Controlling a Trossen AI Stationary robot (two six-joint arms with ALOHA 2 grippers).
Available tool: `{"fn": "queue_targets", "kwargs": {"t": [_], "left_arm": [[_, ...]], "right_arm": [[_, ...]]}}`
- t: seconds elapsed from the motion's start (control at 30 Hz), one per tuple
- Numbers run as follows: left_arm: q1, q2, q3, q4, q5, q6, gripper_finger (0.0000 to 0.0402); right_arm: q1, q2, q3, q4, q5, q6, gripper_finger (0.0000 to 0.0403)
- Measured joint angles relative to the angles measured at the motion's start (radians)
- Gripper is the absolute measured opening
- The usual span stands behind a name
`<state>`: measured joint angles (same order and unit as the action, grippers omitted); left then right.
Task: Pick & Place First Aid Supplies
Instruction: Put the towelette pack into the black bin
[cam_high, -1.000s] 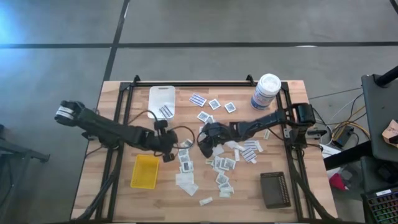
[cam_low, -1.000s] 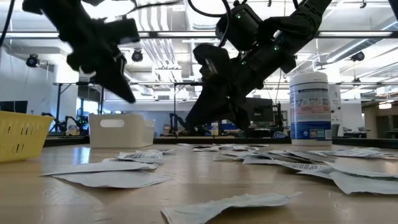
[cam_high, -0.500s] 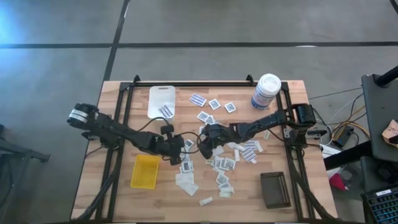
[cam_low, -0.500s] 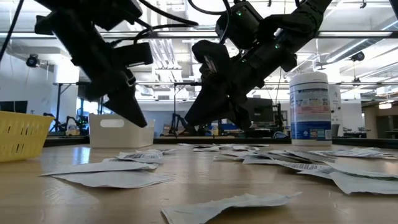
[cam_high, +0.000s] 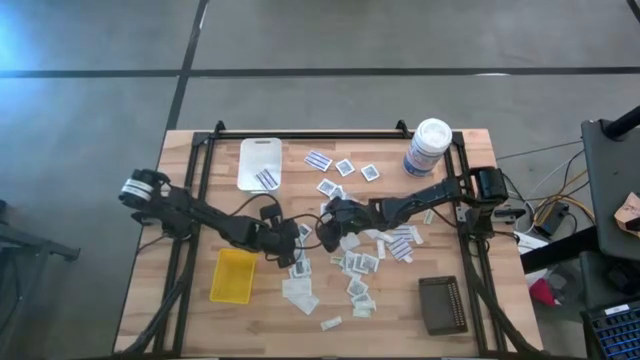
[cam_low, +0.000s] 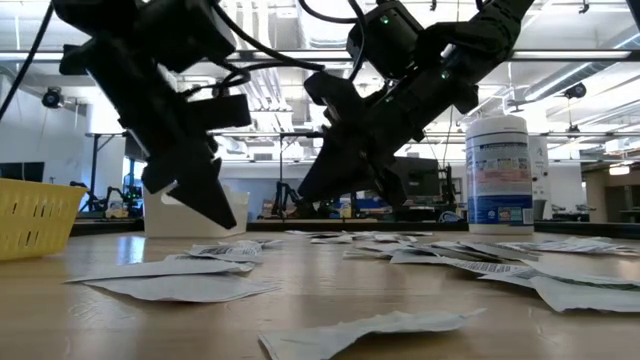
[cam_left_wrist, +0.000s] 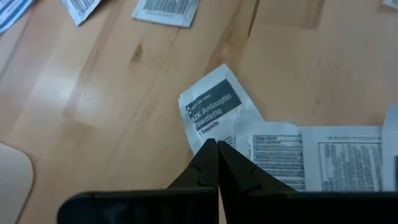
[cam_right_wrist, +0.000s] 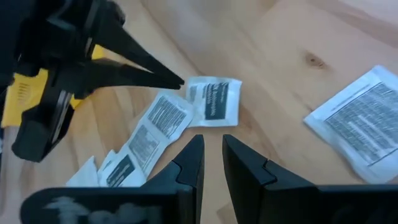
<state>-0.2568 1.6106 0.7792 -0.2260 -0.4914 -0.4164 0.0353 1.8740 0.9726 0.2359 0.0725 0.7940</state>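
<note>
Several small flat first aid packets (cam_high: 357, 265) lie scattered over the middle of the wooden table. One white square packet with a dark grey centre (cam_left_wrist: 214, 111) lies flat between my two grippers and also shows in the right wrist view (cam_right_wrist: 214, 99). My left gripper (cam_high: 297, 250) is shut and slants down, with its tip (cam_left_wrist: 217, 147) at this packet's edge. My right gripper (cam_high: 328, 228) hovers just right of the packet. Its fingers (cam_right_wrist: 212, 146) are a little apart, with nothing between them. My left gripper's shut fingertips (cam_right_wrist: 179, 83) come slanting down from the table's left to the edge of the white packet with the dark centre. Whether they touch it, I cannot tell. The packet lies flat on the wood.
A white tray (cam_high: 260, 160) holding a striped strip stands at the far left. A yellow tray (cam_high: 233, 275) is near left and a black tray (cam_high: 443, 305) near right. A tall white canister (cam_high: 428, 147) stands at the far right. More packets lie beside the arms.
My left gripper has moved toward the table's right edge and down. It has come down closer to the packets beside my right gripper, and it has stayed shut. The packets have not moved.
</note>
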Motion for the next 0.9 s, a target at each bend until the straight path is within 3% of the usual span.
{"fn": "queue_targets", "kwargs": {"t": [0.5,0.9], "left_arm": [[0.006,0.056,-0.004,0.002,-0.05,-0.026,0.0],[0.007,0.052,-0.066,0.042,-0.068,-0.075,0.0]], "right_arm": [[0.007,0.049,0.005,0.039,0.052,0.072,0.0057],[0.004,0.2,0.162,-0.013,0.052,0.074,0.0057]]}}
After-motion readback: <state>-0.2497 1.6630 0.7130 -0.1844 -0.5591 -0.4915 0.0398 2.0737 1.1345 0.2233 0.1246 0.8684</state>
